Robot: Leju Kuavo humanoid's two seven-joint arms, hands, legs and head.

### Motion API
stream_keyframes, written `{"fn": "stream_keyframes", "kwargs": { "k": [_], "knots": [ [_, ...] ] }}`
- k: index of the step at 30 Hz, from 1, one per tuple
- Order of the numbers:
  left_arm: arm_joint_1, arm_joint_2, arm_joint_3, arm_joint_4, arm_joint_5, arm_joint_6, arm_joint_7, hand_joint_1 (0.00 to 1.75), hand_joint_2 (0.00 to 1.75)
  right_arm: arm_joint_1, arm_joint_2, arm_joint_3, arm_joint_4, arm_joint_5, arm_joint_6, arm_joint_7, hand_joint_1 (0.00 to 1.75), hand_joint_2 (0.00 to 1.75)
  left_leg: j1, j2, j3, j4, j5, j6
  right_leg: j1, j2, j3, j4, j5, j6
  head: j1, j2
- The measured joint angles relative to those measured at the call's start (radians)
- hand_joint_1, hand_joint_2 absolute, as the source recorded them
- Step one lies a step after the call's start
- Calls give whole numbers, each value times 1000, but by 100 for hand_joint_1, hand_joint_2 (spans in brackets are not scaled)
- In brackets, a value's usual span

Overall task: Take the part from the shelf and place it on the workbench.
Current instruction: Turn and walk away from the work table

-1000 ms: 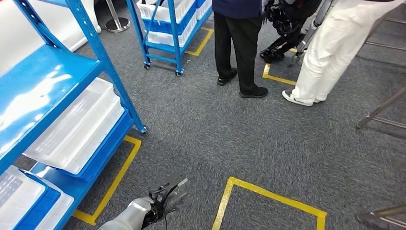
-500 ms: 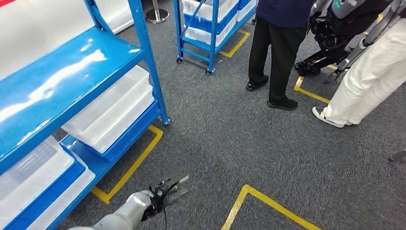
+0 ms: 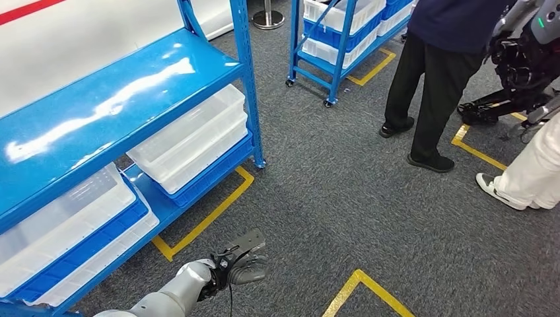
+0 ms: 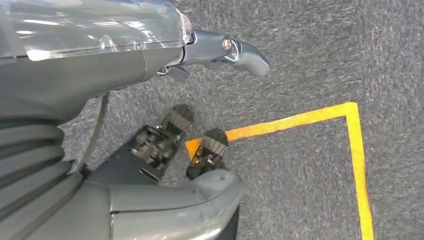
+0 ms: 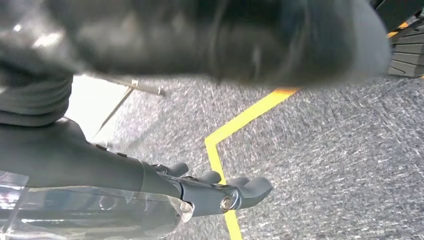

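blue shelf (image 3: 132, 86), white bins (image 3: 191, 135) below

Head cam: high, facing forward-down over carpet (image 3: 343, 191), shelf (image 3: 119, 86) beyond and beside left hand (image 3: 241, 263). Wrist cams: close behind each hand, left hand (image 4: 165, 145), right hand (image 5: 215, 192), facing floor. All three share carpet and yellow tape (image 4: 320, 117).

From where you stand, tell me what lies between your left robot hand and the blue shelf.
Head view: grey carpet crossed by a yellow floor tape line separates the left robot hand from the blue shelf.
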Motion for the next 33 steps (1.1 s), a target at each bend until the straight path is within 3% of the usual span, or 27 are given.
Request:
{"fn": "stream_keyframes", "kwargs": {
  "k": [1, 3, 4, 5, 6, 8, 10, 13, 15, 17, 19, 20, 22, 24, 26, 27, 28, 29, 31, 33],
  "knots": [
    [-2, 0, -4, 0, 0, 0, -2, 0, 175, 1, 0, 0, 0, 1, 1, 0, 0, 175, 1, 30, -24, 52, -29, -4, 2, -13, 2, -3, 0, -5, -1, 0],
    [-4, 0, -13, 0, 0, 0, -3, 0, 175, 2, 0, 0, 0, 1, 4, 0, 0, 175, 5, 54, -84, 176, -81, -12, 5, -40, 3, -4, -2, -10, -2, 0],
    [-3, 1, -17, 0, 0, 0, -3, 0, 175, 2, 0, 0, 0, 1, 5, 0, 0, 175, 7, 58, -101, 211, -88, -15, 6, -54, 4, -3, -3, -11, -2, 0],
    [-3, 1, -20, 0, 0, 0, -4, 0, 175, 2, 0, 0, 0, 2, 5, 0, 0, 175, 9, 61, -101, 211, -77, -16, 6, -66, 6, -3, -5, -11, -2, 0],
    [-3, 2, -22, 0, 0, 0, -5, 0, 175, 1, 0, 0, 0, 3, 6, 0, 0, 175, 10, 66, -80, 171, -48, -16, 6, -79, 9, -3, -7, -9, -2, 0],
    [-6, 2, -25, 0, 0, 0, -7, 0, 175, 1, 0, 0, 0, 4, 6, 1, 0, 175, 6, 102, -8, 35, 11, -11, 8, -100, 17, -3, -14, -3, -2, 0],
    [-9, 2, -28, 0, 0, 0, -9, 0, 175, 0, -1, 0, 0, 4, 6, 2, 0, 175, -3, 130, 34, -47, 31, 0, 13, -118, 23, -2, -19, 7, -1, 0],
    [-9, 3, -33, 0, 0, 0, -10, 0, 175, -6, -1, 1, 0, 4, 6, 4, 0, 175, -5, 107, 39, -63, 33, 16, 13, -138, 32, -6, -24, 23, -1, 0],
    [-12, 2, -37, 0, 0, 1, -10, 0, 175, -7, -1, 1, -1, 4, 6, 5, 0, 175, 0, 86, 45, -76, 40, 30, 7, -101, 21, 29, -52, 31, -1, 0],
    [-14, 0, -41, 0, 0, 1, -11, 0, 175, -5, -1, 2, -1, 4, 6, 6, 0, 175, 1, 66, 49, -80, 42, 39, 4, -50, -33, 139, -110, 34, 0, 0],
    [-11, 0, -44, 0, 0, 1, -11, 0, 175, -4, -2, 2, -1, 4, 6, 6, 0, 175, -1, 43, 49, -79, 41, 42, 5, -36, -96, 250, -143, 36, 0, 0],
    [-10, 0, -44, 0, 0, 1, -11, 0, 175, -3, -3, 2, -1, 4, 6, 6, 0, 175, -1, 29, 49, -76, 40, 42, 5, -34, -108, 261, -130, 36, 0, 0],
    [-9, -1, -46, 0, 0, 1, -12, 0, 175, -2, -3, 2, -1, 4, 6, 6, 0, 175, 1, 0, 50, -69, 36, 39, 3, -21, -80, 174, -55, 35, 0, 0],
    [-10, -1, -46, 0, 0, 1, -15, 0, 175, -1, -4, 2, 0, 4, 6, 6, 0, 175, 1, -23, 46, -57, 29, 31, 0, 21, -33, 59, -2, 31, -1, 0],
    [-10, -1, -47, 0, 0, 2, -18, 0, 175, -1, -5, 2, 1, 4, 6, 5, 0, 175, 2, -42, 39, -51, 28, 21, 1, 45, -15, 17, 0, 28, -1, 0],
    [-10, -1, -47, 0, 0, 2, -20, 0, 175, -3, -5, 2, 1, 5, 6, 5, 0, 175, 4, -53, 36, -52, 30, 15, 3, 38, -14, 13, 0, 26, -1, 0],
    [-9, 0, -48, 0, 0, 2, -22, 0, 131, -5, -4, 2, 1, 6, 6, 5, 0, 175, 5, -57, 34, -53, 30, 10, 2, 27, -12, 11, 1, 22, -1, 0],
    [-9, 0, -49, 0, 0, 2, -23, 0, 87, -6, -4, 2, 1, 7, 7, 5, 0, 175, 4, -45, 30, -45, 24, 4, 1, 15, -9, 6, 3, 15, -2, 0],
    [-11, 0, -49, 0, 0, 2, -24, 0, 0, -3, -4, 2, 1, 8, 7, 5, 0, 175, 3, 7, -1, 20, -16, -5, -1, -11, -2, -3, 5, 2, -5, 0],
    [-11, 0, -49, 0, 0, 2, -25, 0, 0, -1, -4, 2, 1, 9, 7, 5, 0, 175, 5, 49, -61, 143, -72, -12, 3, -38, 1, -5, 2, -6, -7, 0]
  ]
}}
